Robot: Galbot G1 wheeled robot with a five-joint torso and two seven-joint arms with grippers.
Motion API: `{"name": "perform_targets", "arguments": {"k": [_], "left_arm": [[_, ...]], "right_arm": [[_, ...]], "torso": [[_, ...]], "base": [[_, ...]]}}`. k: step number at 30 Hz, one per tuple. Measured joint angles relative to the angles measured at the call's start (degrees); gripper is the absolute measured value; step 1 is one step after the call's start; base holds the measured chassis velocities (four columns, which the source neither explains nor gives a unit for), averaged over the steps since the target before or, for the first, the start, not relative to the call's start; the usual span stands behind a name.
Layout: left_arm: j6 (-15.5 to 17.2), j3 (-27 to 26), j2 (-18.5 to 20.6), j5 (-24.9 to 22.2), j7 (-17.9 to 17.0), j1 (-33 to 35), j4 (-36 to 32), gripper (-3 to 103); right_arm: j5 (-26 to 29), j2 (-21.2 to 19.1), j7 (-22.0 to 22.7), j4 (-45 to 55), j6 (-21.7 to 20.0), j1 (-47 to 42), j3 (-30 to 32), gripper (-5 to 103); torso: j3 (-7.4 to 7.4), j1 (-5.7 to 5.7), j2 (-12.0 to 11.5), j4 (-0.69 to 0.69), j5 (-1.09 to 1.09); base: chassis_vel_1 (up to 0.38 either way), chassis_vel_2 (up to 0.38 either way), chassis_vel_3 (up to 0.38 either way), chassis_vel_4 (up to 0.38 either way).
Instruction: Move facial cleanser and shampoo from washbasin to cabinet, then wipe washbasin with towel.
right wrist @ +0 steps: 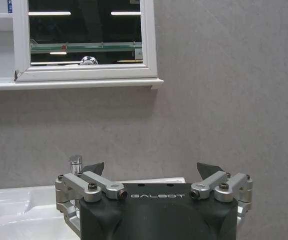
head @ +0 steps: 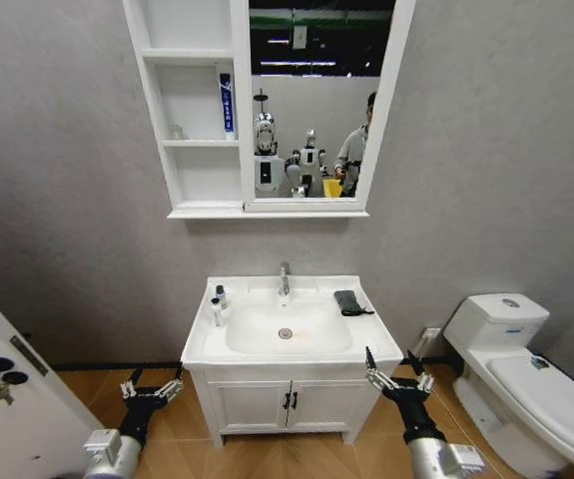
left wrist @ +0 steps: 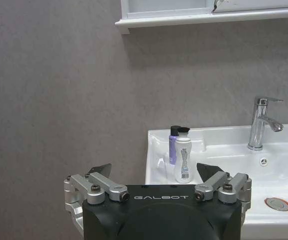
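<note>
My left gripper (head: 151, 388) and right gripper (head: 395, 374) are held out, jaws spread, in front of the washbasin (head: 366, 344). Two bottles (left wrist: 180, 154) stand touching, ahead of my left gripper; grabbing one could topple the other. The towel (head: 349, 301) lies beyond my right gripper.

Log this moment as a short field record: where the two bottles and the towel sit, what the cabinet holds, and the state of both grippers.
bottles: white bottle and purple bottle stand upright, side by side, on the washbasin rim at its left rear corner
towel: dark towel lies on the right rear rim, beside the tap
cabinet: cabinet middle niche holds a blue tube
left gripper: left gripper open, left of the vanity front
right gripper: right gripper open, at the right front corner
</note>
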Motion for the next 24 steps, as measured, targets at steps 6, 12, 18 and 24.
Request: {"name": "perform_targets", "arguments": {"k": [6,12,18,24], "left_arm": [[-0.52,0.64,-0.68,1.11,0.64,0.1,0.28,97],[-3.69,2.86,-1.79,4.82,4.26,0.81,1.2,98],[-5.77,5.44,1.79,6.19,6.25,-3.05,5.56,98],[-6.27,10.05,5.96,3.42,6.8,-11.12,12.17,99]], "right_arm": [[-0.97,0.07,-0.19,-0.05,-0.01,-0.2,-0.18,100],[-0.69,0.08,-0.17,-0.29,2.44,-0.57,-0.77,100],[-3.87,-0.08,-1.33,-1.49,4.19,-2.54,-1.16,100],[-4.99,-0.96,-3.95,-2.84,6.29,-4.32,-0.51,100]], "torso": [[0.0,-0.01,0.0,0.0,0.0],[0.01,0.01,-0.01,0.0,-0.01],[0.02,0.05,-0.03,-0.01,0.0],[-0.01,-0.04,0.01,0.0,0.01]], "base": [[-0.066,0.074,0.081,-0.071],[-0.143,0.148,0.166,-0.15],[-0.099,0.084,0.102,-0.089],[0.025,-0.031,-0.018,0.014]]}}
